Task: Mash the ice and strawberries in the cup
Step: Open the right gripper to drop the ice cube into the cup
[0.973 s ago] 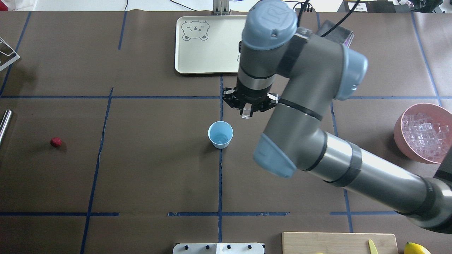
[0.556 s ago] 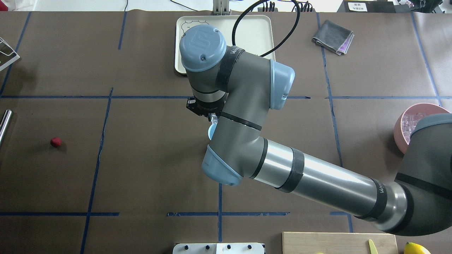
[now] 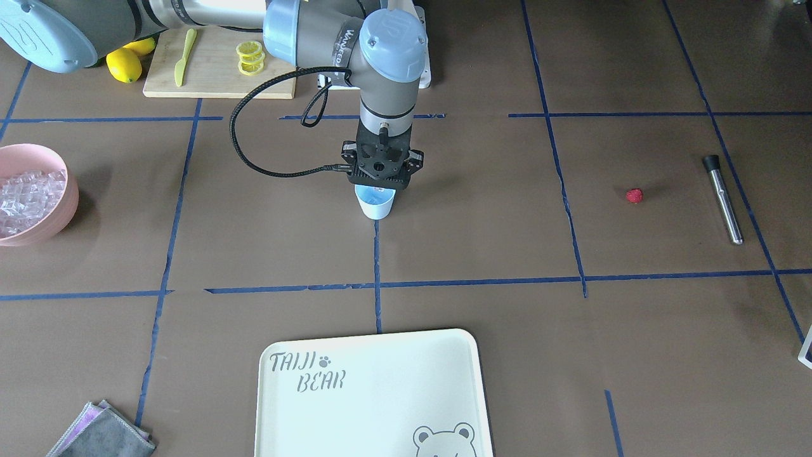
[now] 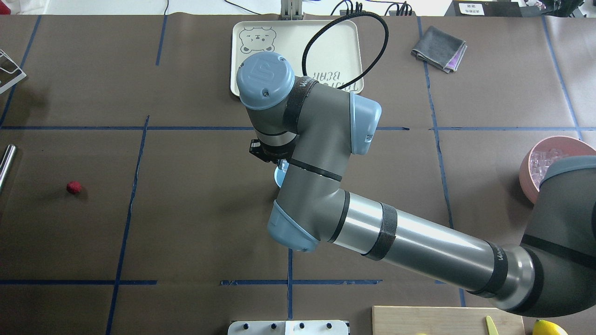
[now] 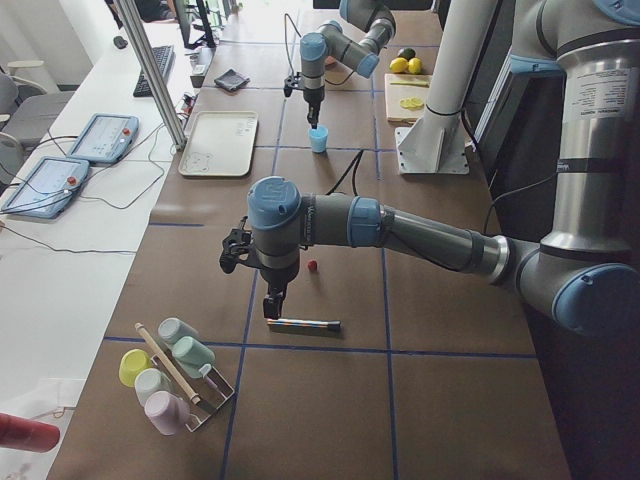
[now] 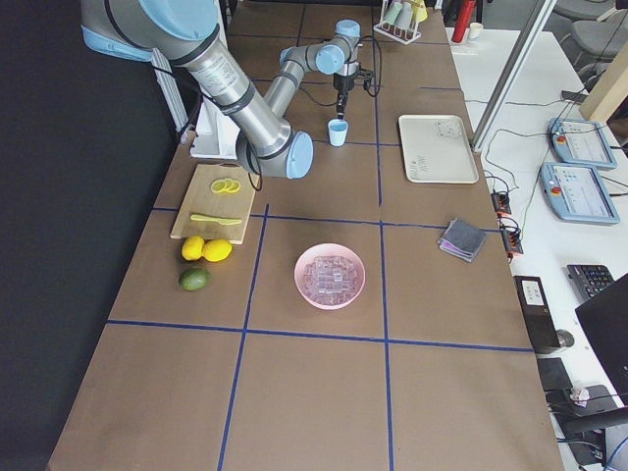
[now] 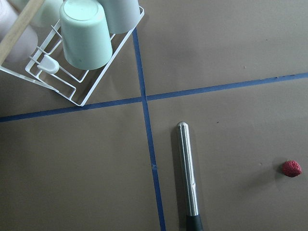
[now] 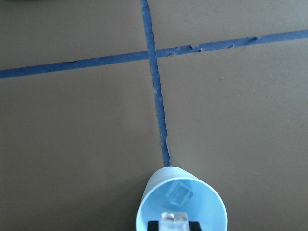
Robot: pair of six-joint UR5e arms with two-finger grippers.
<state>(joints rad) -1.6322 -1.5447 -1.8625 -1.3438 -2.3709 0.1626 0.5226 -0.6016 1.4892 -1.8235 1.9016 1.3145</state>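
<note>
Hovering over the cup [image 8: 153, 195] at the middle of the tabletop [image 3: 507, 222], the right gripper [image 8: 174, 225] pinches one ice cube [image 8: 174, 217] over its mouth; a second cube [image 8: 180, 195] lies inside. The strawberry [image 3: 634, 195] rests well apart, toward the tabletop's left edge, near the left gripper [image 5: 272, 300], whose jaw state I cannot tell.
</note>
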